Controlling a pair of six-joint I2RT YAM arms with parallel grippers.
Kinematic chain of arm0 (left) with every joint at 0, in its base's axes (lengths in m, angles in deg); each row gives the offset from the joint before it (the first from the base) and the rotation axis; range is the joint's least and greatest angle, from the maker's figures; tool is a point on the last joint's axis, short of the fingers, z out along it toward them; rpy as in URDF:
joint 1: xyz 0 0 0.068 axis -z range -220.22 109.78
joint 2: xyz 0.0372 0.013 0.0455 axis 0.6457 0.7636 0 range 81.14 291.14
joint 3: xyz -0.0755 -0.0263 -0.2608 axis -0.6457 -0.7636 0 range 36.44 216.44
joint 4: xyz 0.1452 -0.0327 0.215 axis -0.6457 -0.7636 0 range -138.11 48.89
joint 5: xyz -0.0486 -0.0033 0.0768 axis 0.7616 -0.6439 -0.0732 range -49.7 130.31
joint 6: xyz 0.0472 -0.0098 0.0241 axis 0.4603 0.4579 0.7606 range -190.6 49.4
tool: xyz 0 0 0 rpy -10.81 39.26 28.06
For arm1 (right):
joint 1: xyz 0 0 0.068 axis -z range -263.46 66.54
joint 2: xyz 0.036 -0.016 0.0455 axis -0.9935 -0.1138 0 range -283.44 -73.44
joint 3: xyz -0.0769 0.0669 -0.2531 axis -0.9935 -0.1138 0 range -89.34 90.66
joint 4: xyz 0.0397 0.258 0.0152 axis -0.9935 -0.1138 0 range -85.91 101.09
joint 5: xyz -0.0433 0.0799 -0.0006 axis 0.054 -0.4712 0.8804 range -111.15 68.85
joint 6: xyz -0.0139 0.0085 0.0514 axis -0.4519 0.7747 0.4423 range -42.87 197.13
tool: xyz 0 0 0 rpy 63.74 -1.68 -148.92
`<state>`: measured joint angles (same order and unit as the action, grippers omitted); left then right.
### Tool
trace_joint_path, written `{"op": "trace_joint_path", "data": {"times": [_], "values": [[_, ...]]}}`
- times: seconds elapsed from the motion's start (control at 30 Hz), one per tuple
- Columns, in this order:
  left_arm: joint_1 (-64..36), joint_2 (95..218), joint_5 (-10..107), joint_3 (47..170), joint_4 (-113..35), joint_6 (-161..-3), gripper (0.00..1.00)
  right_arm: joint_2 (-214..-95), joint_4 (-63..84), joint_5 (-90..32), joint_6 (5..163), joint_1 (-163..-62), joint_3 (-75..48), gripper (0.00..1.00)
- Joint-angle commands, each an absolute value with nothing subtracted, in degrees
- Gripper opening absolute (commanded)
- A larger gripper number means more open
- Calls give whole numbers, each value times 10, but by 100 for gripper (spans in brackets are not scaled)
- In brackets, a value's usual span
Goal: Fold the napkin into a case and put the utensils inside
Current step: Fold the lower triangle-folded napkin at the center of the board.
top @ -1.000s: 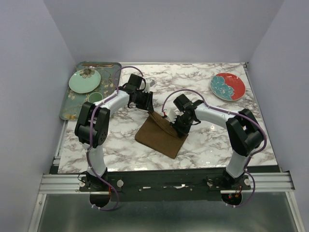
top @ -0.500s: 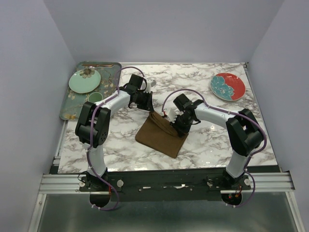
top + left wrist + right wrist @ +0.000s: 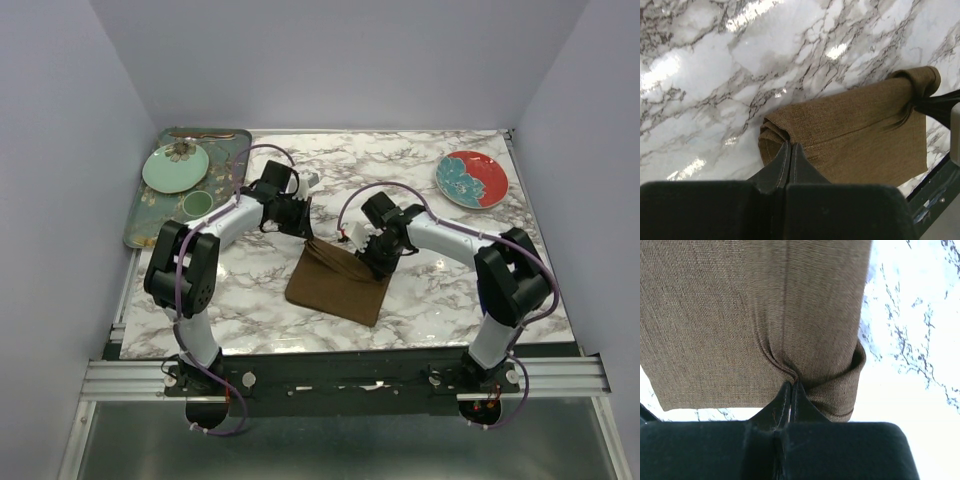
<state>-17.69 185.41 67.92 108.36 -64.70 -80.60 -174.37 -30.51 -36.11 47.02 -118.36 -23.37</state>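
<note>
Your left gripper (image 3: 791, 145) has its fingers pressed together on a bunched corner of the brown napkin (image 3: 855, 135), with several layers caught right at the tips. Straight across from it, along the same folded edge, your right gripper (image 3: 792, 383) is pinched just as tight on the opposite corner. The cloth puckers into a crease where its tips bite.

Holding both ends of one edge looks deliberate. It lets you carry the fold over as a straight line rather than dragging one corner, which a narrow case needs. From that held edge the napkin runs back toward the arm bases and lies on the marble table (image 3: 440, 300) as a folded rectangle, not yet a pouch.

On the near side of the cloth, below both grippers, you have bare marble up to the table's front edge. That looks like room enough to lay a fold toward you.

Out past the left gripper, the dark green floral tray (image 3: 145, 215) sits close beside that arm's elbow and carries a pale green plate (image 3: 175, 167), so watch the elbow's swing. Out past the right gripper, the red floral plate (image 3: 472, 178) is well apart.

A thin copper-brown utensil (image 3: 205, 133) seems to lie along the tray's far rim. Only a sliver of the blue-handled one seems to show, beside your right arm's elbow.
</note>
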Motion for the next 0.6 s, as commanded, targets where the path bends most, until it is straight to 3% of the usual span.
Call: {"op": "trace_joint_path", "data": {"times": [0.0, 0.57], "values": [[-175, 1814, 669, 1047, -663, -798, 0, -1723, -327, -345, 459, -1185, -248, 1], [-165, 1815, 638, 945, -626, -798, 0, -1731, -312, -334, 446, -1184, -289, 1]]}}
